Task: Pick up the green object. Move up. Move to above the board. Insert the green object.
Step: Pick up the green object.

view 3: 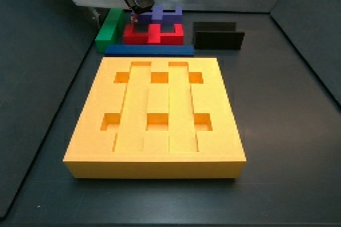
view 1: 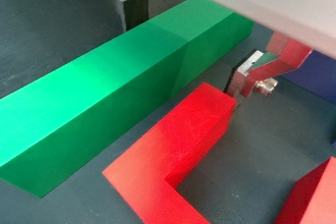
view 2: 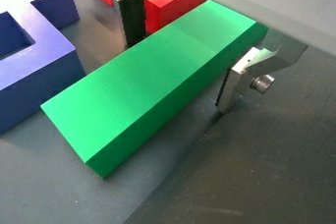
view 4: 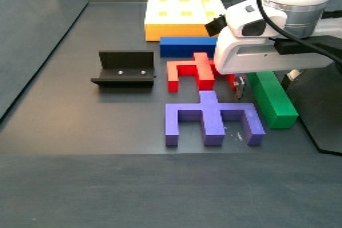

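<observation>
While the green object [view 2: 155, 83] lies flat on the floor beside the red block [view 1: 178, 149], my gripper [view 2: 187, 46] sits down around its middle, jaws wide, pads not touching it. Nothing's grasped yet: pickup, lift, carry and insertion all remain, and the board [view 3: 158, 119] waits well apart.

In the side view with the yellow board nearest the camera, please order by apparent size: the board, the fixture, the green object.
1. Board, by far largest, though nearest.
2. Fixture.
3. Green object, partly hidden by the claw straddling it, so its rank is unsure.
</observation>
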